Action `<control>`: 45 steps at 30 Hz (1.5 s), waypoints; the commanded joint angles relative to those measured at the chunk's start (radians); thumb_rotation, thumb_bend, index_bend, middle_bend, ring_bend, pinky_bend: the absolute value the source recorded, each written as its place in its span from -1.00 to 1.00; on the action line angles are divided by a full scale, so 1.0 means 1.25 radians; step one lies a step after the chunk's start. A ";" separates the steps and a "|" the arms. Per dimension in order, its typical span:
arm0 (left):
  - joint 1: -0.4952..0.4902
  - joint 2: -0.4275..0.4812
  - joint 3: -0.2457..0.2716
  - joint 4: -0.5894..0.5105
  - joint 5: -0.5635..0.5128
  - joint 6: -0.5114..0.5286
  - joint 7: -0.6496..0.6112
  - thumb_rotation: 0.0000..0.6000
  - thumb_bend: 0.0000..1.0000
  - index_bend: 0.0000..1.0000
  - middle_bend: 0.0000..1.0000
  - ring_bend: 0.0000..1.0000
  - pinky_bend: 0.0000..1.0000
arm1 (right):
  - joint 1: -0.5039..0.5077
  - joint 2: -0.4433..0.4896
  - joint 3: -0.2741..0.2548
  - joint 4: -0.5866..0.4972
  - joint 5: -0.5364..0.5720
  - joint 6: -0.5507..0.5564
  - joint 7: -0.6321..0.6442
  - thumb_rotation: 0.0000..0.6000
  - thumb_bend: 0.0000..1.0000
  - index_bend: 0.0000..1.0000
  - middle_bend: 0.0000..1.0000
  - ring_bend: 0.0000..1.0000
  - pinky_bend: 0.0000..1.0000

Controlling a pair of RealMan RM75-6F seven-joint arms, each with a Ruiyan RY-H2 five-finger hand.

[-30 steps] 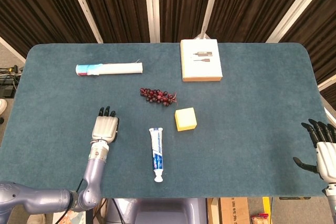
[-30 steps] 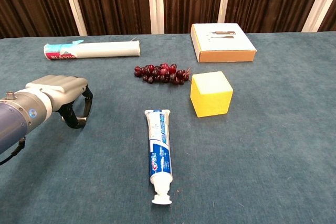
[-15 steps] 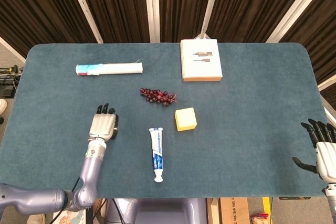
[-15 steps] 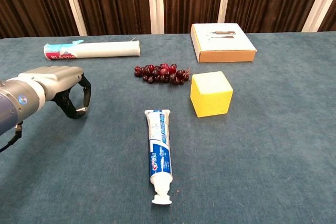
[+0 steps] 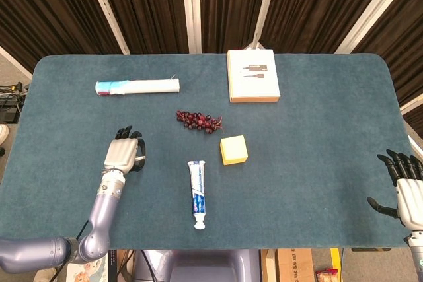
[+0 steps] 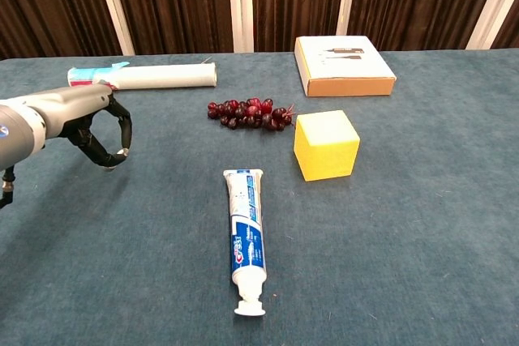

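My left hand [image 5: 122,154] hovers low over the blue table [image 5: 317,130], left of the toothpaste tube [image 5: 196,185]. In the chest view the left hand [image 6: 81,115] has its fingers curled down towards the thumb, with nothing inside. Its nearest things are the toothpaste tube [image 6: 246,228] to its right and the white roll [image 6: 142,77] beyond it. My right hand [image 5: 406,186] sits at the table's front right corner, fingers stretched out and thumb apart, holding nothing; the chest view does not show it.
A bunch of dark red grapes [image 5: 198,121] lies mid-table, with a yellow cube [image 5: 234,150] just right of it. A flat cardboard box [image 5: 252,75] rests at the back. The white roll [image 5: 137,87] lies at the back left. Dark curtains hang behind.
My left hand has risen a little, fingers still curled. The right hand and all objects have stayed put.
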 commanded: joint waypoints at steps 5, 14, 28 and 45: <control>0.036 0.022 0.008 0.036 0.120 -0.071 -0.178 1.00 0.07 0.14 -0.61 -1.00 -1.00 | 0.001 -0.001 -0.001 0.000 0.001 -0.002 -0.003 1.00 -0.69 -0.67 -0.78 -0.85 -1.00; 0.082 0.052 0.002 0.071 0.237 -0.158 -0.445 1.00 0.07 0.15 -0.60 -1.00 -1.00 | 0.001 -0.002 0.000 0.000 0.001 -0.001 -0.003 1.00 -0.69 -0.67 -0.78 -0.85 -1.00; 0.119 0.014 0.039 0.240 0.491 -0.167 -0.803 1.00 0.07 0.18 -0.57 -1.00 -1.00 | 0.002 -0.003 -0.001 -0.001 0.003 -0.004 -0.008 1.00 -0.69 -0.67 -0.78 -0.85 -1.00; 0.124 -0.011 0.086 0.365 0.586 -0.168 -1.005 1.00 0.07 0.18 -0.55 -1.00 -1.00 | 0.002 -0.003 -0.001 -0.001 0.004 -0.004 -0.009 1.00 -0.69 -0.67 -0.78 -0.85 -1.00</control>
